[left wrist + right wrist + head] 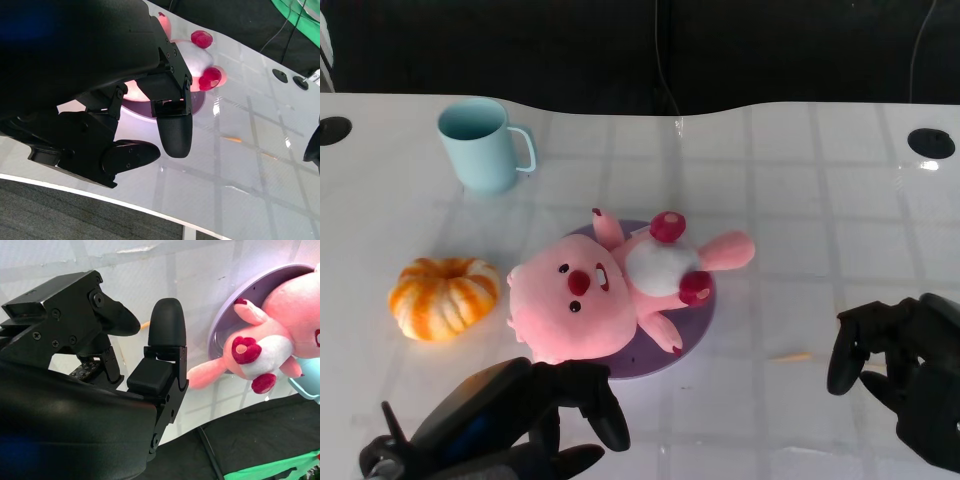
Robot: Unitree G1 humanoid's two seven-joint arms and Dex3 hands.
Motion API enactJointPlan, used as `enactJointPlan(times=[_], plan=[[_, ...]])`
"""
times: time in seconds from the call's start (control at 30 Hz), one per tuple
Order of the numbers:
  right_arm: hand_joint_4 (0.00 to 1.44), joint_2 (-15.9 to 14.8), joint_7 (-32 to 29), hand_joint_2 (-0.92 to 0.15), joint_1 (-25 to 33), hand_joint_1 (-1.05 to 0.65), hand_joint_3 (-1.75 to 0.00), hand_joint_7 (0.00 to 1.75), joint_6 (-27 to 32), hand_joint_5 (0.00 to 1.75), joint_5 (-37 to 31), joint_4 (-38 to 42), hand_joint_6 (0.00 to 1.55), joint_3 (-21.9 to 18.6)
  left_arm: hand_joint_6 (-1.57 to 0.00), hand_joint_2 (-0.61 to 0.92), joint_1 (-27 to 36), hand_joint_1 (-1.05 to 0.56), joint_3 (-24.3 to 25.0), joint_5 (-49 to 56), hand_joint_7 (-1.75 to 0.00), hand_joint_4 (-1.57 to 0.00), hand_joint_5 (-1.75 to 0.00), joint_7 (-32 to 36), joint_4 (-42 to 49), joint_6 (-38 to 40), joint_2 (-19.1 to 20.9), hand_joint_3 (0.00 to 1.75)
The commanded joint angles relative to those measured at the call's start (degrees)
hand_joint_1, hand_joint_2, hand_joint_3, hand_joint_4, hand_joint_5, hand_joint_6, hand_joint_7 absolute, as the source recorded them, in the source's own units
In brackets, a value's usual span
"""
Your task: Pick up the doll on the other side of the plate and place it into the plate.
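Pumpkin (444,297): orange-and-white striped toy pumpkin, resting on the white surface (800,210) at the far left, well apart from the plate; no part in the task, so it sits aside.
Mug (482,145): pale blue, upright, handle toward the right, behind the pumpkin and beyond the plate; likewise a bystander.
Left hand (545,405): low at the near edge, just short of the plate's near rim; fingers apart and curled slightly, nothing held. Placement reads as a hand clear of a finished drop, though that is a judgement.
Doll (620,285): pink plush with red nose and paw pads, white belly; lies on its back across the plate, head overhanging the near-left rim, one ear or limb reaching past the right rim. Too large to sit wholly inside, hence the overhang.
Plate (705,310): lavender, round, mostly covered by the doll; only its far, right and near rim show.
Task status: doll appears already in the plate; likely nothing left but retreat.
Small stick (790,356): thin, pale orange, lying on the surface between plate and right hand; purpose unclear.
Right hand (900,365): lower right, well apart from the plate, fingers closing, empty, touching nothing.
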Motion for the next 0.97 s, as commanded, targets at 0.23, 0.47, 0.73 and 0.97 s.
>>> enactJointPlan(times=[0.23,0.47,0.73,0.97], plan=[[0.82,-1.2,0.2,-0.42,-1.2,-0.04,-1.22,1.42,-0.4,1.75,-1.2,1.0,0.79,0.7,-0.74,0.75,0.2,-0.15,0.6,-0.6,-1.06,-0.68,-1.73,-0.3,-0.6,0.0,1.2,0.64],[0.81,-1.7,0.6,-0.42,-1.5,-0.06,-1.21,1.40,-0.4,1.73,-1.5,1.2,0.79,1.1,-0.74,0.76,0.2,-0.16,0.7,-0.7,-1.07,-0.68,-1.75,-0.6,-1.1,0.4,1.4,0.63],[0.79,-2.5,1.1,-0.43,-1.6,-0.05,-1.20,1.35,-1.6,1.70,-1.7,1.9,0.80,1.3,-0.74,0.75,0.1,-0.15,0.5,-0.5,-1.07,-0.68,-1.74,-0.1,-0.4,-0.3,1.4,0.65],[0.78,-2.3,1.2,-0.47,-1.8,-0.05,-1.13,1.31,-0.5,1.65,-2.6,1.9,0.80,1.8,-0.73,0.74,0.0,-0.15,0.4,-0.5,-1.08,-0.68,-1.75,0.2,0.8,-1.1,1.4,0.66]])
